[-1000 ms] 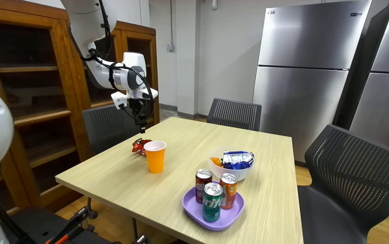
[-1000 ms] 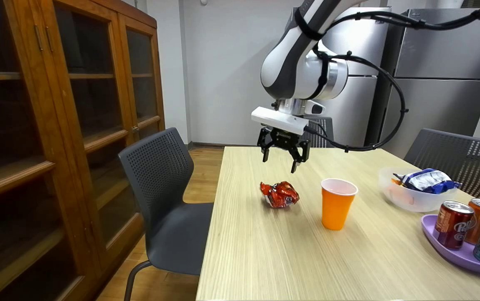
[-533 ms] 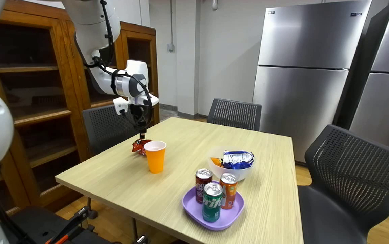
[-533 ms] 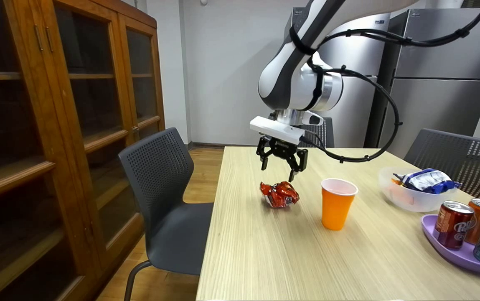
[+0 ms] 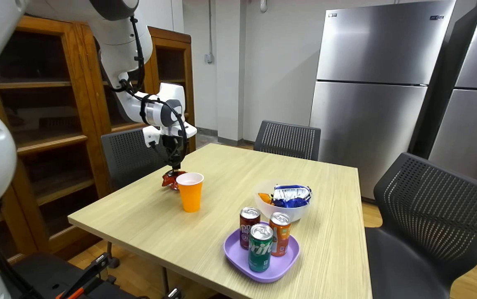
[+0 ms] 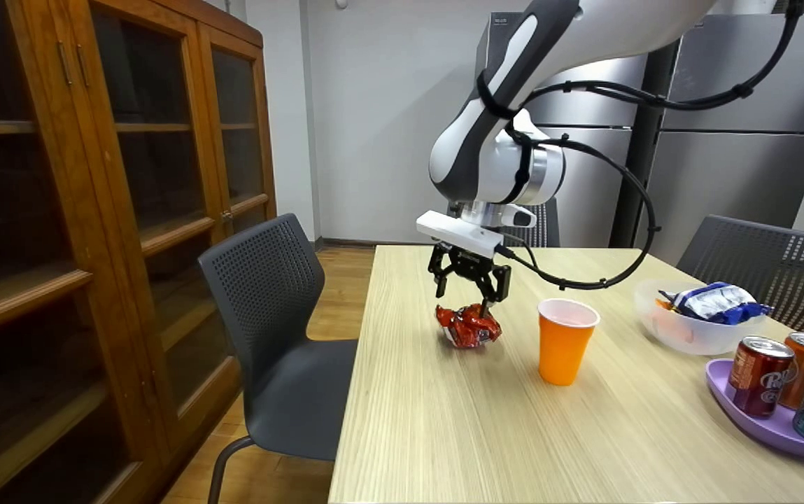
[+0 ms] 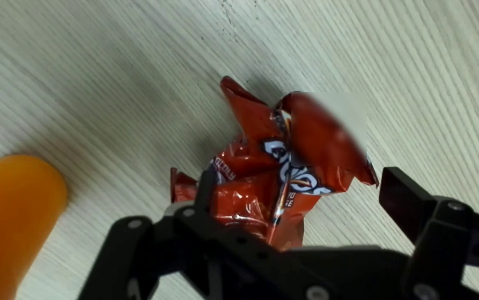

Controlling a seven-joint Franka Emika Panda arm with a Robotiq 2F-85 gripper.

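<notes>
- Wrist view: a crumpled red snack bag (image 7: 260, 171) rests on the table (image 7: 139, 54), whose pale top is streaked with fine wood grain.
- Just above the bag hangs the gripper (image 7: 297, 179), its jaws spread wide to either side; whether a fingertip grazes the wrapper cannot be told.
- Near the bag, but apart from it, an orange cup (image 6: 562, 346) stands upright in an exterior view; the bag lies between it and the edge where a gray chair (image 6: 269, 287) sits.
- Farther across the table, a translucent bowl (image 6: 688, 336) holds a blue-and-silver packet (image 6: 720, 302), near a purple tray (image 5: 238, 259) bearing a dark red can (image 5: 245, 232), an orange can (image 5: 280, 236) and a green can (image 5: 260, 249), all upright.
- Around the room, in both exterior views: a wooden cabinet (image 6: 111, 245) with glass doors, steel refrigerators (image 5: 375, 124), a plain pale wall (image 5: 280, 74) and a wood floor (image 6: 346, 294).
</notes>
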